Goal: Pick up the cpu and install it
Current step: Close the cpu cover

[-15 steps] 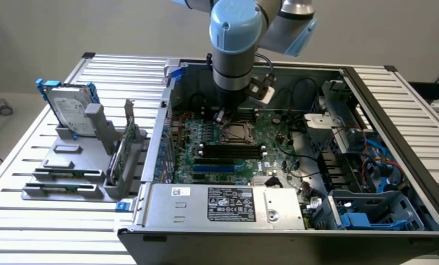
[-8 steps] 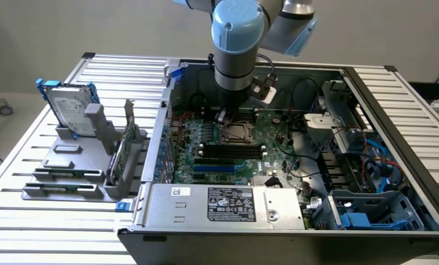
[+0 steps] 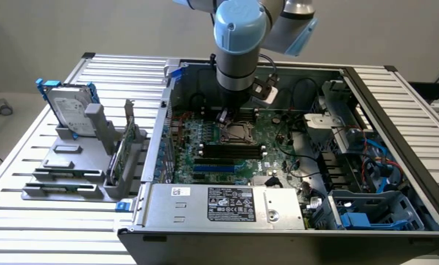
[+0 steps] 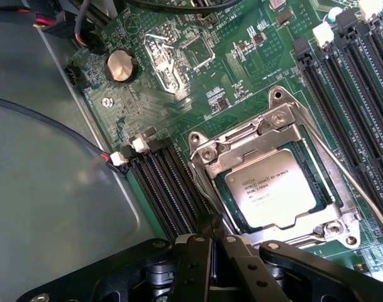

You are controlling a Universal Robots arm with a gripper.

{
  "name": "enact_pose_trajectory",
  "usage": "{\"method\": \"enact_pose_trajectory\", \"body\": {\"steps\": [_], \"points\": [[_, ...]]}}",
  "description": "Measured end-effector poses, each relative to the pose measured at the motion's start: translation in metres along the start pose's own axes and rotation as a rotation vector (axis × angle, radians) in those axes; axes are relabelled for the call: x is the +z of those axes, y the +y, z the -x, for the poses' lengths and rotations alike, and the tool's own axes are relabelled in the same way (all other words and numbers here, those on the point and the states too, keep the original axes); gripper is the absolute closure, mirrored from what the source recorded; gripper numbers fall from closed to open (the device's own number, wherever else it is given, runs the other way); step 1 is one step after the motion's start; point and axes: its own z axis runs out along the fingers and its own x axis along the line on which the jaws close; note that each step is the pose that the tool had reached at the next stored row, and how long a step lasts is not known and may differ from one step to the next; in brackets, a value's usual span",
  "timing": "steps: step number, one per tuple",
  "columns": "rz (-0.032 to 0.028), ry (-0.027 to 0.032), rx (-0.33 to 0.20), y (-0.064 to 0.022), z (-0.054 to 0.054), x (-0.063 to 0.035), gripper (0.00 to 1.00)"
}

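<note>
The cpu (image 4: 273,189), a thin square chip with a silver top and printed text, lies flat inside the metal-framed socket (image 4: 207,153) on the green motherboard (image 4: 178,82). My gripper (image 4: 210,231) hangs just beside the socket's edge, fingers pressed together with nothing between them. In the exterior view the gripper (image 3: 223,117) reaches down into the open computer case, right next to the socket (image 3: 239,132) in the middle of the board.
Black memory slots (image 4: 169,189) flank the socket on both sides. A coin battery (image 4: 120,65) and cables (image 4: 84,28) lie nearby. A hard drive with blue rails (image 3: 69,107) stands on a grey rack at the exterior view's left. The power supply (image 3: 227,204) sits in front.
</note>
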Motion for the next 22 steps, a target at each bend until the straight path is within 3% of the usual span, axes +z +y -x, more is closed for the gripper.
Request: {"method": "enact_pose_trajectory", "body": {"steps": [22], "points": [[-0.0008, -0.0002, -0.002, 0.0057, -0.0038, 0.0022, 0.89]]}}
